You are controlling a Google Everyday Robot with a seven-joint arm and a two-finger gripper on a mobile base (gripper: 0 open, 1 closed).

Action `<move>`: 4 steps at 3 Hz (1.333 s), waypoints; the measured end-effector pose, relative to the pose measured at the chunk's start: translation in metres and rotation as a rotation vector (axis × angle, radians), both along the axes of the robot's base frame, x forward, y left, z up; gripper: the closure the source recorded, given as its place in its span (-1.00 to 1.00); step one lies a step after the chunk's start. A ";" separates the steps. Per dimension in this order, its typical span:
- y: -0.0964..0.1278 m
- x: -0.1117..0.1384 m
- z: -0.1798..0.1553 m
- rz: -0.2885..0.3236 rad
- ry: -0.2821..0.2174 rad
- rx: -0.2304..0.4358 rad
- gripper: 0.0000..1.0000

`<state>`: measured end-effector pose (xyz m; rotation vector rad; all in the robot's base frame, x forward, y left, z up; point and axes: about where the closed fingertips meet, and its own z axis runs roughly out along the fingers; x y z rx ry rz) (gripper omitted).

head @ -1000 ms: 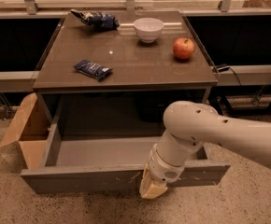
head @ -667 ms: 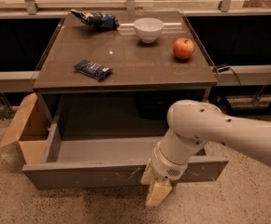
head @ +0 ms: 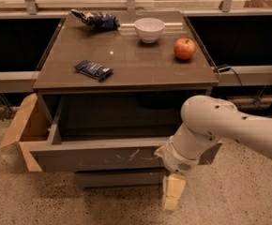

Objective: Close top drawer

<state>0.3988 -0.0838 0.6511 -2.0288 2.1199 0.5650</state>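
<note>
A white robot arm (head: 230,125) reached in from the right, and its pincer (head: 172,203) pointed down toward the speckled floor. The pincer was wide open, and it appeared to hold nothing.

Above and behind the pincer stood one brown-topped cabinet (head: 126,74). Just above the pincer and stretching away to its left was the top drawer (head: 103,156). This was one wide grey drawer with whitish scratches on its front, and the arm's wrist rested against its right end. The drawer was pulled out partway, its hollow inside showing, so closing looked begun at most. A firm push inward seemed to be what remained.

One plain grey drawer front (head: 117,177) sat shut to the pincer's left. Far left of the pincer leaned one open cardboard box (head: 23,125).

On the cabinet top, well above the pincer, lay two dark snack bags (head: 94,70) (head: 96,18), one white bowl (head: 149,29) and one red apple (head: 184,48).
</note>
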 end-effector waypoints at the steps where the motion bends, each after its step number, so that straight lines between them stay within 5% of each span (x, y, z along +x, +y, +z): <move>1: -0.007 0.007 0.002 -0.013 -0.009 0.009 -1.00; 4: -0.036 0.062 -0.005 -0.074 -0.074 -0.015 0.62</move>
